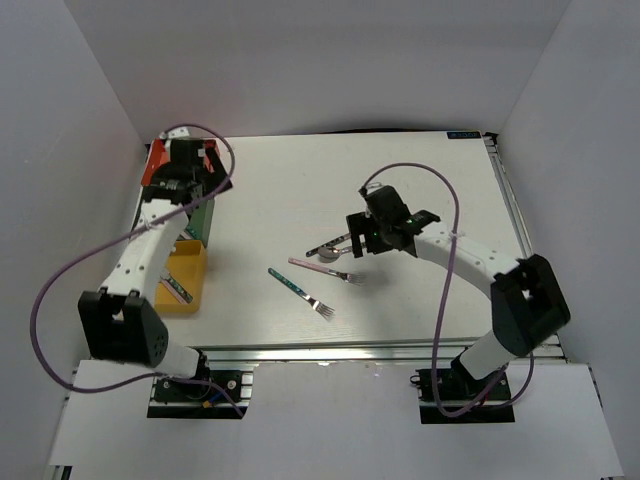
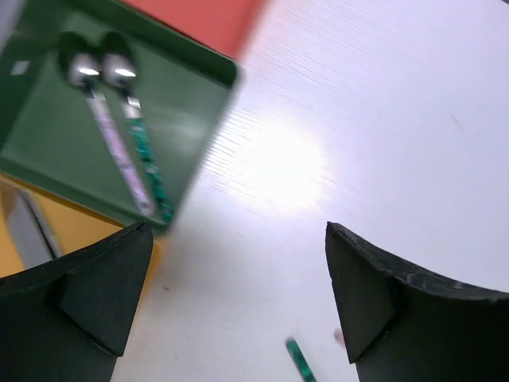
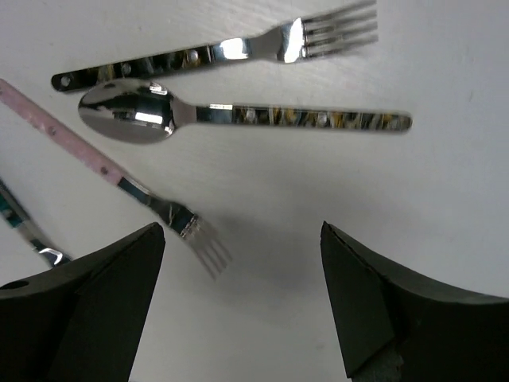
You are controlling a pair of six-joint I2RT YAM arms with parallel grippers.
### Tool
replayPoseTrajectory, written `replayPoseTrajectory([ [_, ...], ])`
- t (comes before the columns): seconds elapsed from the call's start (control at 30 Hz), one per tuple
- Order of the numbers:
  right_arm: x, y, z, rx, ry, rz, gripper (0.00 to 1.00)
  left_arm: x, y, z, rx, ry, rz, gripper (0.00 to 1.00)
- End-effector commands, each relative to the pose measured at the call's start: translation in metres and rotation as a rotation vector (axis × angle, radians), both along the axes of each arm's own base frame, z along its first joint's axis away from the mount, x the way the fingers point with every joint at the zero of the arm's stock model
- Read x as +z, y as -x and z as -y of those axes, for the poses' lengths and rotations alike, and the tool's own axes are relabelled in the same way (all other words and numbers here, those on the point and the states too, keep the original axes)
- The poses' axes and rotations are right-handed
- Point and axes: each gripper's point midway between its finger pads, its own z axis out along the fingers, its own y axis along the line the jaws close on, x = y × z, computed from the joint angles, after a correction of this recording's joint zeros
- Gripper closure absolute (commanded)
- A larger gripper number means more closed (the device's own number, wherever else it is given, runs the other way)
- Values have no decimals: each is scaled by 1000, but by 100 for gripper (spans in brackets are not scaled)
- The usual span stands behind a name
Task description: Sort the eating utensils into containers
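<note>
The left arm [image 1: 148, 255] and the right arm [image 1: 472, 255] have white links and black blocky joints. A thin purple cable [image 1: 38, 308] runs along each one (in wide loose loops). The claw fingers [image 2: 75, 314] are matte black wedges.

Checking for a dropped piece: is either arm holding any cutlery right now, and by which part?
Nothing is held. The left gripper and the right gripper both have open, empty jaws.

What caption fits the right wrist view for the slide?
Right arm's open jaws above a dark-handled fork, matching spoon and pink-handled fork on the table.
</note>
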Motion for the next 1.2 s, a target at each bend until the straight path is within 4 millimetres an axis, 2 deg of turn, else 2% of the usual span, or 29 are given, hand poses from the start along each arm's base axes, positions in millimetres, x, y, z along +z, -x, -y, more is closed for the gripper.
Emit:
replayPoseTrajectory([
  [0.0,-4,-31,-3,260,189,93,16,16,39,32,-150,-32,29,2],
  [0.03,-1,-46,7,259,278,135,16,-9,55,44,-209,4,-9,2],
  [0.07,-5,-54,11,277,327,148,15,-14,64,48,-231,27,4,2],
  [0.1,-17,-60,14,365,397,153,14,-12,65,54,-250,60,61,2],
  [0.13,-19,-65,4,430,374,176,12,-5,76,66,-310,108,115,2],
  [0.17,-22,-68,0,478,367,188,11,-32,89,69,-329,125,78,2],
  [0.2,-26,-71,-3,555,369,207,11,-36,95,70,-345,126,80,2],
  [0.23,-26,-71,-16,618,304,227,11,-37,102,70,-353,124,86,2],
  [0.27,-27,-74,-15,635,284,228,12,-50,110,67,-352,114,58,2],
  [0.33,-36,-71,-22,710,221,192,12,-53,119,64,-361,96,64,2],
  [0.43,-49,-82,-26,737,231,161,15,-46,120,70,-384,110,99,2],
  [0.5,-64,-82,-24,763,241,111,17,-45,121,74,-401,123,117,2],
  [0.57,-82,-71,-18,790,226,18,22,-49,122,71,-390,114,100,2],
  [0.7,-92,-55,-13,803,196,-46,30,-51,120,72,-392,114,95,2],
  [0.77,-93,-48,-10,793,193,-45,32,-52,119,72,-392,114,89,2],
  [0.8,-85,-50,-11,781,187,-6,32,-53,119,73,-393,114,84,2],
  [0.83,-92,-41,-5,773,201,-19,33,-53,119,73,-394,116,83,2],
  [0.9,-90,-39,-2,758,221,9,38,-53,119,73,-394,117,83,2],
  [1.0,-97,-32,6,741,254,11,50,-53,119,73,-392,118,83,2],
  [1.13,-97,-28,6,725,277,35,57,-52,120,73,-389,119,93,2],
  [1.17,-97,-30,6,718,280,50,63,-52,119,72,-386,119,91,2],
])
